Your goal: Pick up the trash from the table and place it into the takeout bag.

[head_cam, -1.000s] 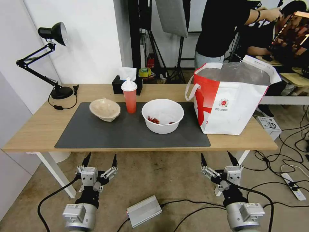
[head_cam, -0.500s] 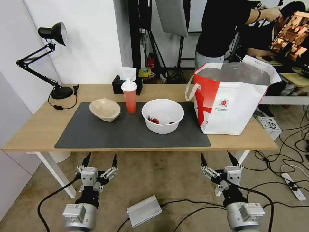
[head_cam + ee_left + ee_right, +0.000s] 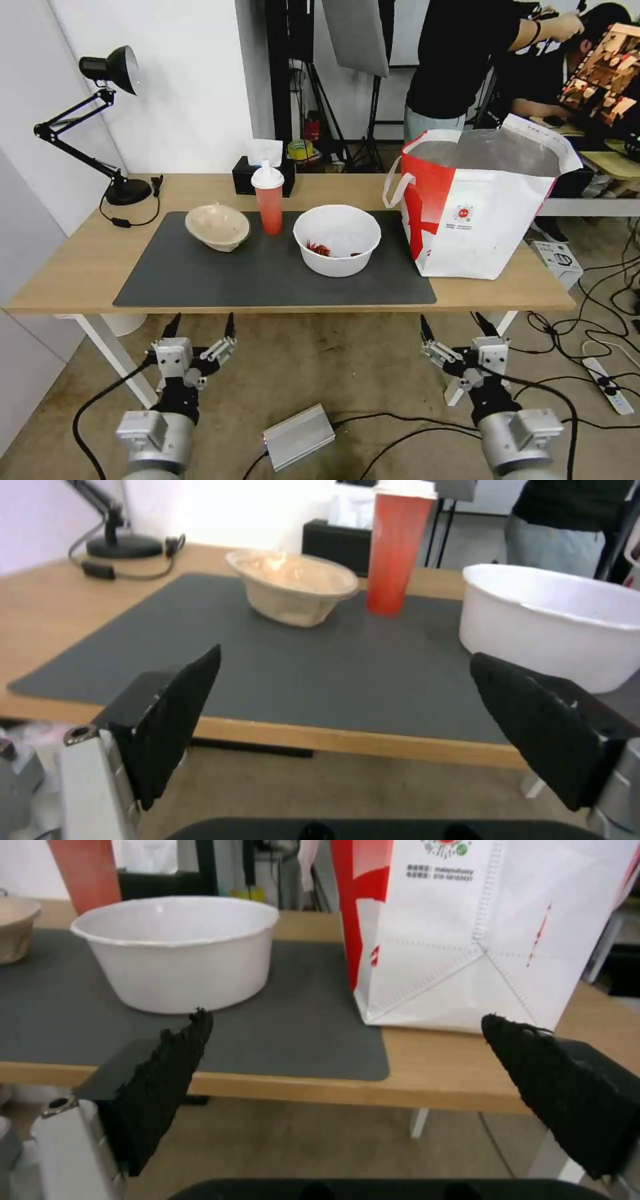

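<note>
On the table (image 3: 80,267) lies a dark grey mat (image 3: 267,277) carrying the trash: a beige pulp bowl (image 3: 217,227) (image 3: 293,587), a red drink cup (image 3: 269,200) (image 3: 397,550) with a white domed lid, and a big white bowl (image 3: 337,240) (image 3: 177,950) (image 3: 553,620) holding red scraps. The takeout bag (image 3: 480,200) (image 3: 480,930) stands open at the table's right end. Both grippers hang in front of the table's front edge, apart from everything. My left gripper (image 3: 200,325) (image 3: 343,680) is open in front of the mat's left part. My right gripper (image 3: 455,323) (image 3: 347,1040) is open in front of the bag's near corner.
A black desk lamp (image 3: 107,120) stands at the table's back left, a black tissue box (image 3: 260,175) behind the cup. A silver box (image 3: 298,437) and cables (image 3: 600,313) lie on the floor. People stand behind the bag.
Both grippers have shifted a little: the left one up and leftward toward the table edge, the right one slightly higher and rightward. The table's objects stay put.
</note>
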Robot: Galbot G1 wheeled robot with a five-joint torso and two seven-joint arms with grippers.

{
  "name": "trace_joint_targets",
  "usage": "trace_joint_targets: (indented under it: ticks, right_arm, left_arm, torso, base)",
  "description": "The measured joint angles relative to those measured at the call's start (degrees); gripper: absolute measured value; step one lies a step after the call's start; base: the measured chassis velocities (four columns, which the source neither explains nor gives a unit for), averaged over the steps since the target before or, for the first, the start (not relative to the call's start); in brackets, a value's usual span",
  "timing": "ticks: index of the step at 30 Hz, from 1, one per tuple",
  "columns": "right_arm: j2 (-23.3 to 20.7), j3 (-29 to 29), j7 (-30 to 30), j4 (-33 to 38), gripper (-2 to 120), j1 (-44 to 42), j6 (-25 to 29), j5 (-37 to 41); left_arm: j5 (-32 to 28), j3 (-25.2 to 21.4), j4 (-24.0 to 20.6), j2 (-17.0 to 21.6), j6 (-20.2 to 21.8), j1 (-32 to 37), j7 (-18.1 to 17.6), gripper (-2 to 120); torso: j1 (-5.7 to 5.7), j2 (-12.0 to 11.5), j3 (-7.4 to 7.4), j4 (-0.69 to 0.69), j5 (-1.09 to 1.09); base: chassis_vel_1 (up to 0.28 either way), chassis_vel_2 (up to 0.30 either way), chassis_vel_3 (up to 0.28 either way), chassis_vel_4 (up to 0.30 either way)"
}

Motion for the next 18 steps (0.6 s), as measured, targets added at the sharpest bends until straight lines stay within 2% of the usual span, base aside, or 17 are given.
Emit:
trace_joint_targets:
  ticks: [4,7,9,10,13,15,18]
  right_arm:
    - [-2.99,0.43,1.39,1.84,100,0.22,-3.72,3.32]
    - [-7.98,1.15,3.78,4.75,100,0.56,-9.99,8.95]
    - [-7.98,1.15,3.78,4.75,100,0.56,-9.99,8.95]
    - [-10.93,1.57,5.16,5.18,100,0.73,-13.73,12.24]
    - [-14.07,1.57,4.95,5.26,100,1.31,-14.58,15.67]
    - [-14.10,1.51,4.93,5.27,100,1.33,-14.54,15.74]
    - [-14.07,1.30,4.82,5.27,100,1.41,-14.11,15.80]
  left_arm:
    - [-3.50,0.25,-1.41,1.38,2.85,-0.56,-2.60,100]
    - [-9.88,0.71,-4.05,3.91,8.09,-1.57,-7.43,100]
    - [-9.88,0.71,-4.05,3.91,8.09,-1.57,-7.43,100]
    - [-13.31,0.92,-5.43,5.29,10.90,-2.09,-9.98,100]
    - [-19.78,1.37,-6.26,7.85,16.21,-3.15,-14.83,100]
    - [-20.21,1.41,-6.26,8.03,16.56,-3.23,-15.16,100]
    - [-20.00,1.21,-6.31,8.49,14.26,-3.79,-14.36,100]
  torso:
    - [0.00,0.00,0.00,0.00,0.01]
    - [0.00,0.00,0.00,0.00,0.00]
    - [0.00,0.00,0.00,0.00,0.00]
    - [0.00,0.00,0.00,0.00,0.00]
    - [0.00,0.00,0.00,0.00,0.01]
    - [0.00,0.00,0.00,0.00,0.01]
    - [0.00,0.00,0.00,-0.01,0.00]
  base:
    - [0.000,0.000,0.000,0.000]
    - [0.000,0.000,0.000,0.000]
    - [0.000,0.000,0.000,0.000]
    - [0.000,0.000,0.000,0.000]
    - [0.000,0.000,0.000,0.000]
    - [0.000,0.000,0.000,0.000]
    - [0.000,0.000,0.000,0.000]
